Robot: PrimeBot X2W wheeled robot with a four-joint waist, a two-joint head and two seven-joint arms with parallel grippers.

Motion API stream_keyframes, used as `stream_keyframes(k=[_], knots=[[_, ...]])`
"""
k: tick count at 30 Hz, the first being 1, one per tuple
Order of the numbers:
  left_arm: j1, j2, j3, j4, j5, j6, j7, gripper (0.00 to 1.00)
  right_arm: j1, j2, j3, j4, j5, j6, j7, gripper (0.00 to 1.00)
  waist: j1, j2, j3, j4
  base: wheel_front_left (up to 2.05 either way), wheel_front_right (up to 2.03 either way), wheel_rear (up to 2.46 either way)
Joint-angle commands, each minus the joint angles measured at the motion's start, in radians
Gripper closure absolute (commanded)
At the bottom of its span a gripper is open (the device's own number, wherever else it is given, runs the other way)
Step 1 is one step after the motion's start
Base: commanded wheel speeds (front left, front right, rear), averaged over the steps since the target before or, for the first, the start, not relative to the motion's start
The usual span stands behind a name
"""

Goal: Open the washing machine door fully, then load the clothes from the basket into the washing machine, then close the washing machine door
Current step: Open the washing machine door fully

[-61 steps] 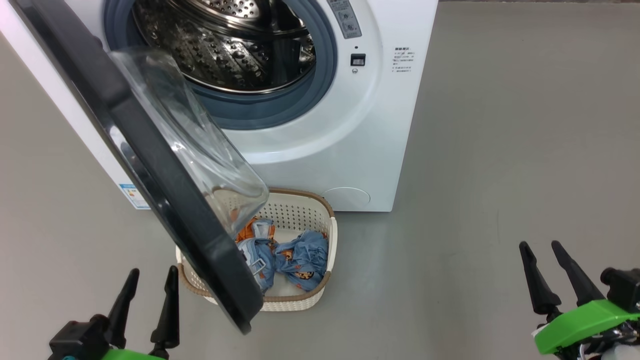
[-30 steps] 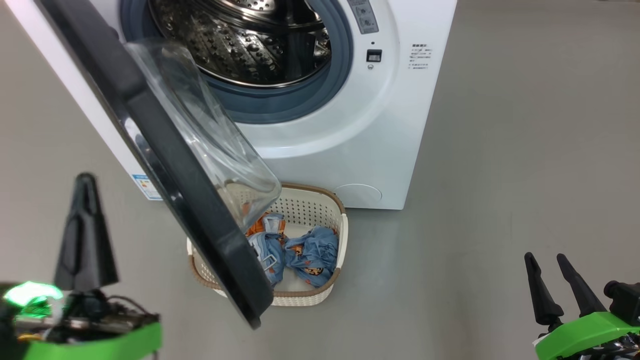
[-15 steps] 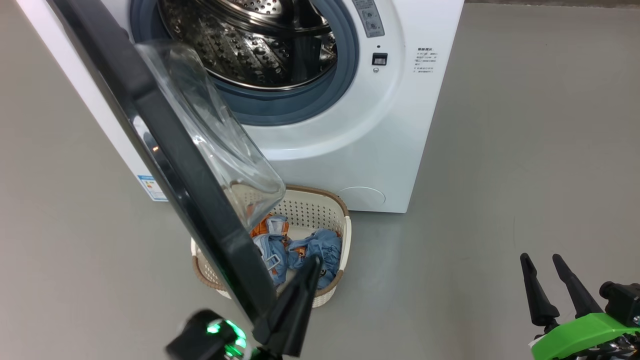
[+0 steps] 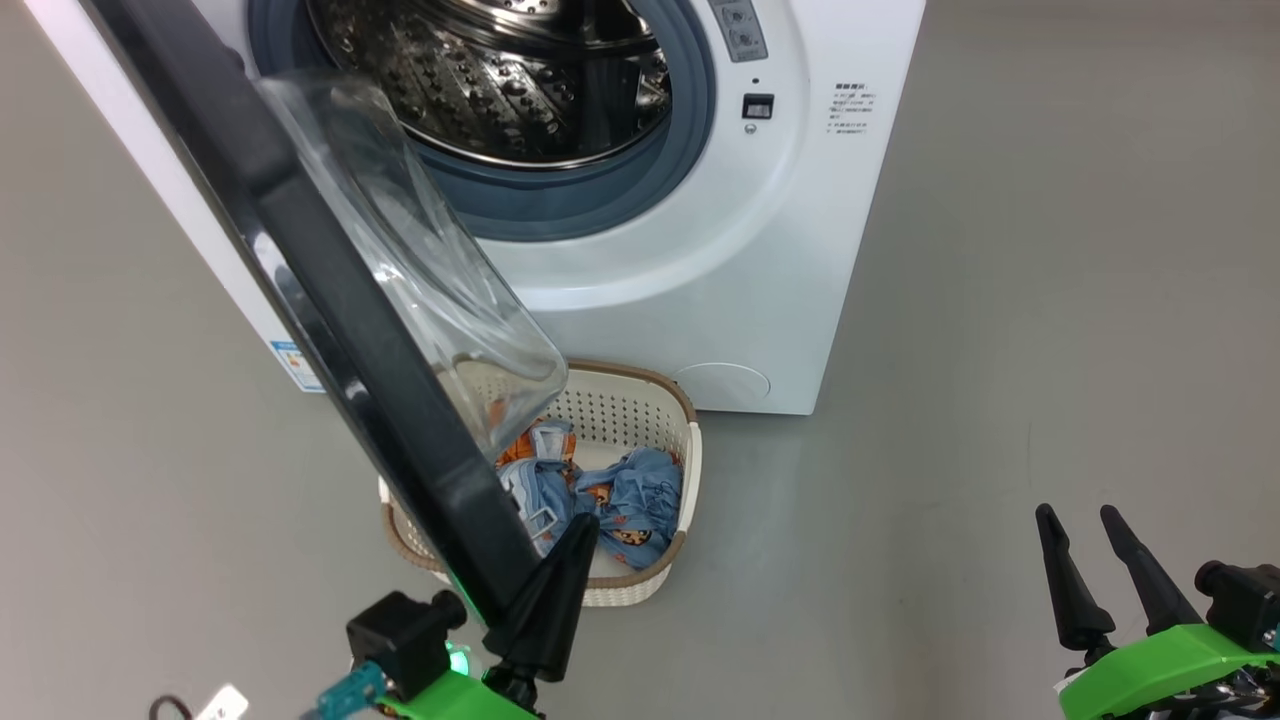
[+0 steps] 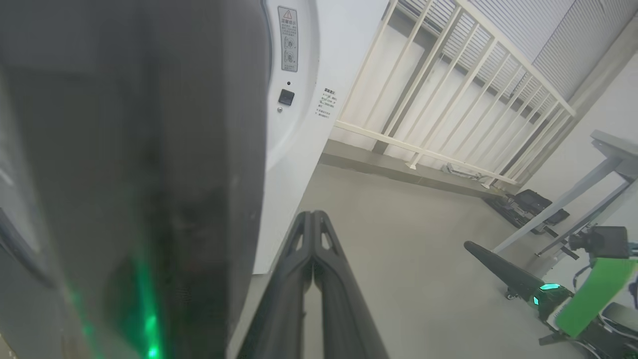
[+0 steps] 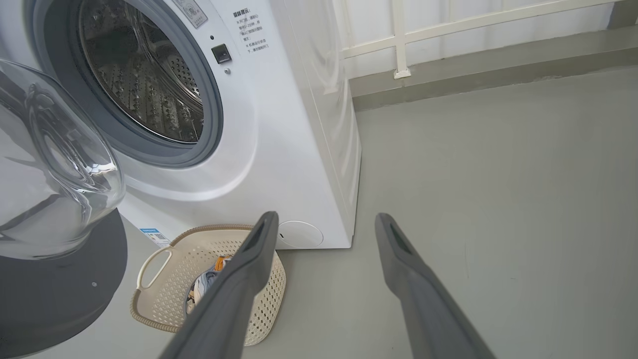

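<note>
Head view: the washing machine [image 4: 760, 280] stands with its steel drum [image 4: 520, 80] exposed. The washing machine door [image 4: 330, 290] is swung out from the machine's left side, and its black rim and clear glass bowl slant down across the front. The basket [image 4: 690, 470] sits on the floor [image 4: 1000, 350] just in front of the machine's base, partly under the door's lower edge. The clothes [image 4: 630, 500] lie bundled inside the basket. The left fingers [image 4: 545, 600] are pressed tight together with nothing between them, in front of the machine and just beside the door's bottom rim. Whether they touch the rim cannot be told. The right fingers [image 4: 1070, 580] are spread wide and empty, well out from the machine's right front corner.
</note>
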Motion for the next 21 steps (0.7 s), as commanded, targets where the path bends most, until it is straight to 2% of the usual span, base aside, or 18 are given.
stream_keyframes(k=[1, 11, 21], knots=[[-0.043, -0.001, 0.043, -0.007, -0.005, -0.002, -0.011, 1.00, -0.002, -0.012, 0.017, -0.026, -0.003, 0.002, -0.012, 0.00, 0.0000, 0.0000, 0.004, 0.001, 0.00, 0.00, 0.00], [-0.049, -0.016, 0.114, 0.020, 0.000, -0.002, -0.013, 1.00, -0.005, -0.012, 0.011, -0.034, -0.007, 0.002, -0.012, 0.00, 0.0000, 0.0000, 0.009, 0.019, 0.00, 0.00, 0.00], [0.008, -0.020, 0.147, -0.005, 0.026, -0.002, -0.013, 1.00, -0.007, -0.017, 0.019, -0.035, -0.007, 0.002, -0.012, 0.00, 0.0000, 0.0000, 0.008, 0.080, 0.00, 0.00, 0.00]])
